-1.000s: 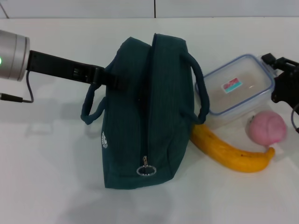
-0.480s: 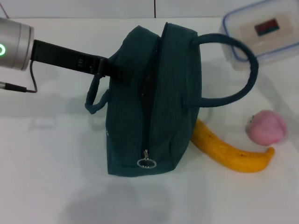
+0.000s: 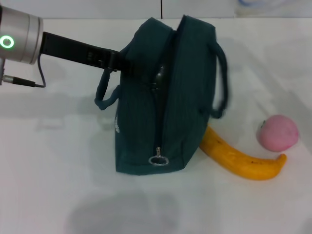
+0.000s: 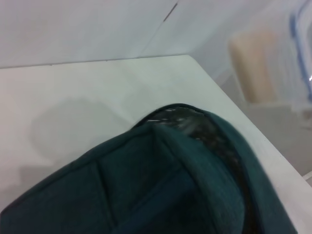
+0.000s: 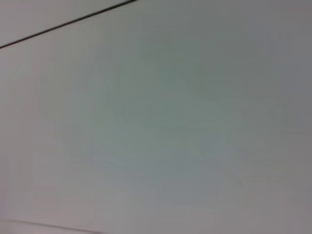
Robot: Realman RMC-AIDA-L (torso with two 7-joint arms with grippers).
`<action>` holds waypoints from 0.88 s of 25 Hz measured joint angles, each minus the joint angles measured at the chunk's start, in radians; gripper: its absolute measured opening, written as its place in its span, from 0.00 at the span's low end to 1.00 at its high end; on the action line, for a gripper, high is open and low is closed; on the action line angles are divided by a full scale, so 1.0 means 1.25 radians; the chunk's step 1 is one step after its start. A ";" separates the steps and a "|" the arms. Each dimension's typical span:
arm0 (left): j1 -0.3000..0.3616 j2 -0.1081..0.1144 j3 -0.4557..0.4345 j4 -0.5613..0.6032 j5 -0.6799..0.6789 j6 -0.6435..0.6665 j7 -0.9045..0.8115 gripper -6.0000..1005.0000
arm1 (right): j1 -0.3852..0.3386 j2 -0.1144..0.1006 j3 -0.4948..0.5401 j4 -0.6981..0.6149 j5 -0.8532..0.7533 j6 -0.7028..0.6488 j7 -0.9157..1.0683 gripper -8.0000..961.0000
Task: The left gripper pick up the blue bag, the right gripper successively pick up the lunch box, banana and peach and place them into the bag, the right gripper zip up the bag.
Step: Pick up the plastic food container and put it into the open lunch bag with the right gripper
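- Left gripper (image 3: 118,67) at the far left side of the blue bag (image 3: 165,97), clamped onto its fabric, holding it up.
- Zipper opening (image 3: 158,83) running lengthwise, far to near, facing up.
- Lunch box (image 4: 273,63) blurred, aloft beyond the bag's right; right gripper's jaws closed on it.
- Banana (image 3: 241,158) and peach (image 3: 278,132) on the table (image 3: 48,170) right of the bag.

Dark teal bag (image 3: 165,97), yellow banana (image 3: 241,160), pink peach (image 3: 278,132), on a white table (image 3: 58,170).

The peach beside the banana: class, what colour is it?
Pink. The peach shows best in the head view, next to the yellow banana.
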 joint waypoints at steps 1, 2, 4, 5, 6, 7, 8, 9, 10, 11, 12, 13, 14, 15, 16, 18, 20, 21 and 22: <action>-0.001 -0.001 0.000 0.000 0.000 -0.001 0.000 0.06 | 0.014 0.000 0.006 -0.005 0.000 0.000 -0.001 0.11; -0.002 -0.002 0.001 0.000 0.000 -0.004 0.001 0.06 | 0.025 0.000 0.008 -0.008 0.000 0.000 -0.002 0.11; -0.003 -0.003 0.002 0.000 0.000 -0.012 0.001 0.06 | 0.046 -0.001 0.009 -0.012 -0.001 0.008 -0.004 0.11; -0.004 -0.003 0.002 0.000 0.000 -0.016 0.001 0.06 | 0.058 0.000 0.006 -0.015 -0.004 0.016 -0.004 0.11; -0.005 -0.003 0.003 0.000 0.000 -0.021 0.001 0.06 | 0.064 0.000 0.003 -0.015 -0.006 0.021 -0.005 0.11; -0.007 -0.004 0.002 0.000 0.000 -0.024 0.000 0.06 | 0.071 0.002 -0.004 -0.015 -0.011 0.030 -0.005 0.11; -0.010 -0.005 0.002 -0.002 0.000 -0.027 0.000 0.06 | 0.077 0.004 -0.012 -0.014 -0.014 0.040 -0.006 0.11; -0.014 -0.005 0.003 -0.006 0.000 -0.028 0.000 0.06 | 0.082 0.005 -0.023 -0.012 -0.020 0.051 -0.007 0.11; -0.020 -0.006 0.002 -0.013 0.001 -0.029 0.000 0.06 | 0.085 0.006 -0.033 -0.010 -0.025 0.062 -0.009 0.11; -0.025 -0.007 0.003 -0.019 0.000 -0.030 0.000 0.06 | 0.087 0.007 -0.045 -0.007 -0.033 0.077 -0.014 0.11; -0.033 -0.007 0.003 -0.030 0.000 -0.031 0.001 0.06 | 0.088 0.008 -0.057 -0.002 -0.043 0.092 -0.022 0.11; -0.037 -0.007 0.003 -0.036 0.000 -0.032 0.001 0.06 | 0.089 0.008 -0.066 0.003 -0.053 0.108 -0.034 0.11; -0.040 -0.007 0.003 -0.041 0.000 -0.034 0.001 0.06 | 0.089 0.008 -0.071 0.007 -0.064 0.121 -0.041 0.11; -0.041 -0.006 0.003 -0.045 0.000 -0.036 0.002 0.06 | 0.089 0.008 -0.077 0.012 -0.081 0.139 -0.052 0.11; -0.041 -0.004 0.003 -0.048 0.001 -0.039 0.004 0.06 | 0.088 0.008 -0.079 0.014 -0.098 0.153 -0.055 0.11; -0.041 -0.002 0.002 -0.051 0.001 -0.041 0.006 0.06 | 0.082 0.008 -0.080 0.017 -0.131 0.169 -0.058 0.11; -0.040 -0.001 0.002 -0.053 0.001 -0.041 0.008 0.06 | 0.073 0.008 -0.080 0.016 -0.163 0.174 -0.059 0.11; -0.040 -0.001 0.002 -0.053 0.001 -0.041 0.008 0.06 | 0.067 0.007 -0.080 0.013 -0.185 0.175 -0.059 0.11; -0.040 -0.001 0.002 -0.053 0.001 -0.041 0.008 0.06 | 0.064 0.007 -0.080 0.012 -0.191 0.176 -0.060 0.11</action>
